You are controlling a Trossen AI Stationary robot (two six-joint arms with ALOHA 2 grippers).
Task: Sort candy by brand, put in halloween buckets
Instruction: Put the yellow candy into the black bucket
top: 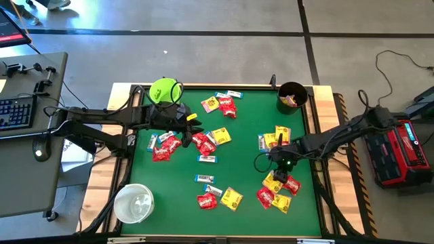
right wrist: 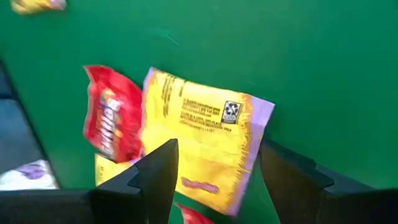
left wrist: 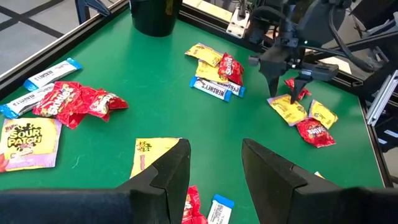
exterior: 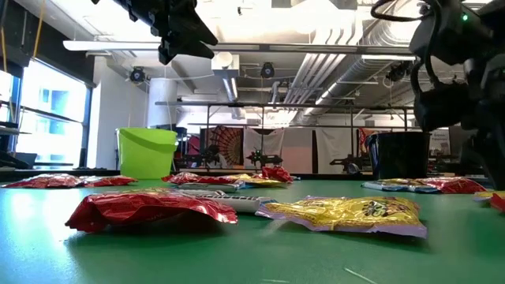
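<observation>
Crinkling foil — flat yellow packet [right wrist: 205,140]

Two dark, slender jointed arms are showing, looped black cables trailing along each. The left gripper [left wrist: 214,177] is presenting two broad, matte black wedge-shaped fingers. The right gripper [top: 279,163] is showing black housing, and a small green light is glowing on it.

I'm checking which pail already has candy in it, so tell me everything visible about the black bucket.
The black bucket is a small round pail, dark and opaque, plastic by the look of it, standing upright with its mouth open at the green table's far right corner. Inside, a few pale and yellowish wrappers show. Nothing outside touches it; the nearest loose candy lies apart on the mat, and neither gripper is near it.
</observation>
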